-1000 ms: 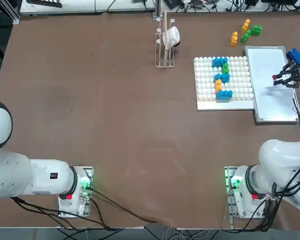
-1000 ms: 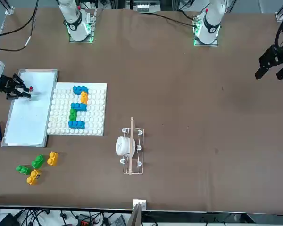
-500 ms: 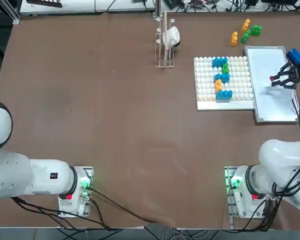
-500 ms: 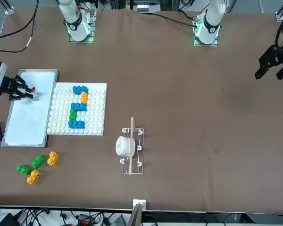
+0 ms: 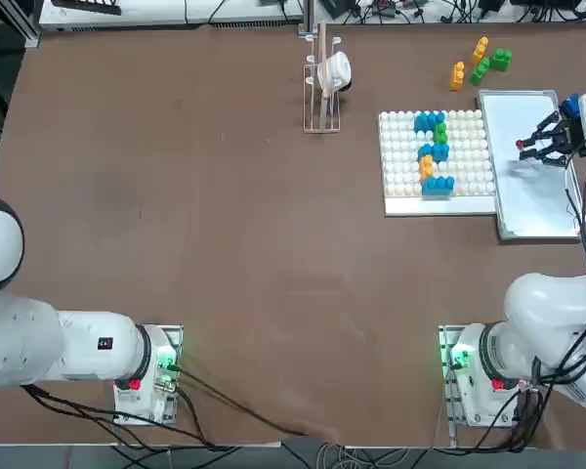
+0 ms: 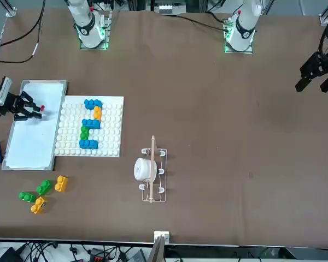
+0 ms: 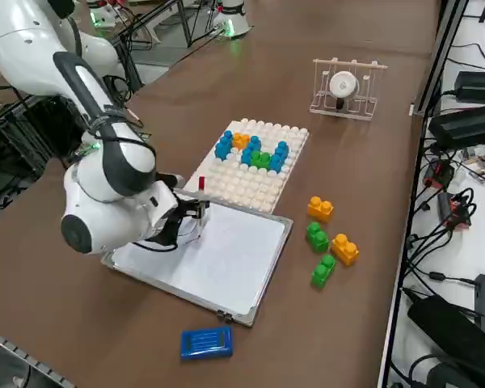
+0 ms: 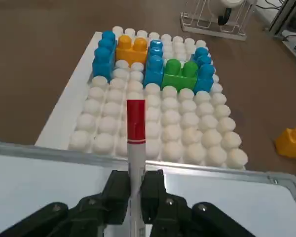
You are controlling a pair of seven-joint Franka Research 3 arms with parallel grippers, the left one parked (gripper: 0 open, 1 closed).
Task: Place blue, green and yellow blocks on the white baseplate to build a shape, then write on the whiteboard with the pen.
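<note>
Top view: five blocks [image 5: 437, 185] sit on the baseplate [image 5: 396, 166], the whiteboard [image 5: 537, 200] beside it. Front view: the right gripper [image 6: 37, 112] is over the whiteboard. Right side view: the pen [image 7: 201, 186] is upright. Right wrist view: fingers [image 8: 153, 192] closed on the pen; any lettering on it is unreadable.

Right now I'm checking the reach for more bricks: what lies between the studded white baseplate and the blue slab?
The whiteboard, with the right gripper over it; the right side view shows this.
</note>
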